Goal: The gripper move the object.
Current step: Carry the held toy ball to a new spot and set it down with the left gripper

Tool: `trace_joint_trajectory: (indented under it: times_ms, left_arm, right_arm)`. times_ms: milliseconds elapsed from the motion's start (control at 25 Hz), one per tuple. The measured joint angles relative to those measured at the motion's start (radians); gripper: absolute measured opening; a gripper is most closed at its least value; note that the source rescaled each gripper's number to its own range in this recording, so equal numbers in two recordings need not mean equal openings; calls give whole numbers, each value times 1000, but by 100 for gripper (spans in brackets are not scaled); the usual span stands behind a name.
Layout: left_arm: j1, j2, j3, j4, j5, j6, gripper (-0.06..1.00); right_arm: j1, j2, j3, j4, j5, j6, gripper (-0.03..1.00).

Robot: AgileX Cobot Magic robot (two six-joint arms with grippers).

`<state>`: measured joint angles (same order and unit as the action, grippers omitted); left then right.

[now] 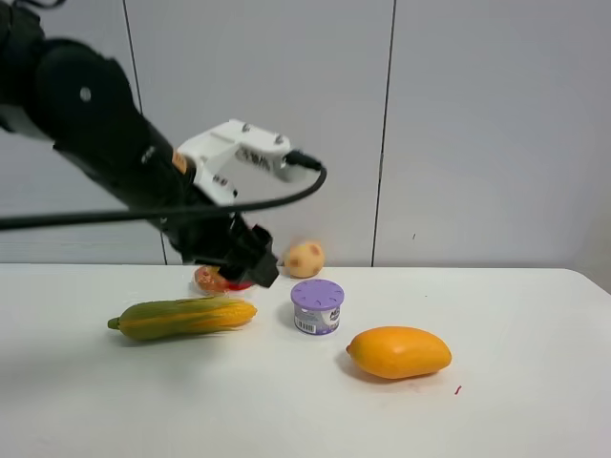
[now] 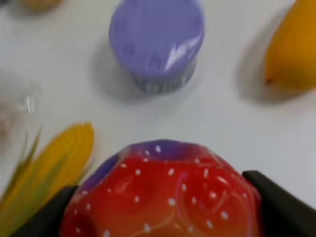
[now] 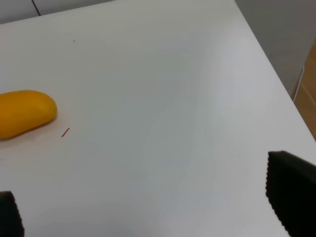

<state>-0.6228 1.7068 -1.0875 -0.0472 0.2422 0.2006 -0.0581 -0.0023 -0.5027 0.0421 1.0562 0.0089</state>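
Your left tool (image 2: 163, 210) pinches the glossy, dimpled red-and-yellow apple (image 2: 163, 187), left of centre in the high view, just behind the ribbed corn (image 1: 186, 317) on the smooth white surface (image 1: 535, 410). Your right tool (image 3: 150, 200) gapes wide.

1. The exterior high camera faces the white table (image 1: 535, 420) from its front, angled slightly down toward the grey wall (image 1: 477, 124).
2. The left wrist camera looks down from very close: the toy apple (image 2: 163, 192) fills the lower frame, blurred.
3. The right wrist camera looks down from farther off over the table's right end.
4. All three views share the orange mango (image 1: 399, 351).
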Motion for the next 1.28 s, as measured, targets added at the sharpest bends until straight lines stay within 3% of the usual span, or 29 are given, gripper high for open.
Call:
trace_joint_trajectory:
  times_ms: [80, 320, 560, 800, 1080, 1280]
  left_arm:
    - [-10, 0, -42, 0, 42, 0, 6]
    - [-48, 62, -334, 0, 165, 1, 6]
    - [-49, 260, -634, -9, 293, 45, 6]
    - [-49, 435, -836, -29, 366, 116, 6]
    - [-49, 646, -1067, -122, 367, 151, 6]
    - [-49, 755, -1123, -168, 311, 154, 6]
  right_arm:
    - [0, 0, 0, 0, 0, -1, 100]
    - [0, 0, 0, 0, 0, -1, 100]
    - [0, 0, 0, 0, 0, -1, 100]
    - [0, 0, 0, 0, 0, -1, 100]
    - [0, 0, 0, 0, 0, -1, 100]
    - [0, 0, 0, 0, 0, -1, 100]
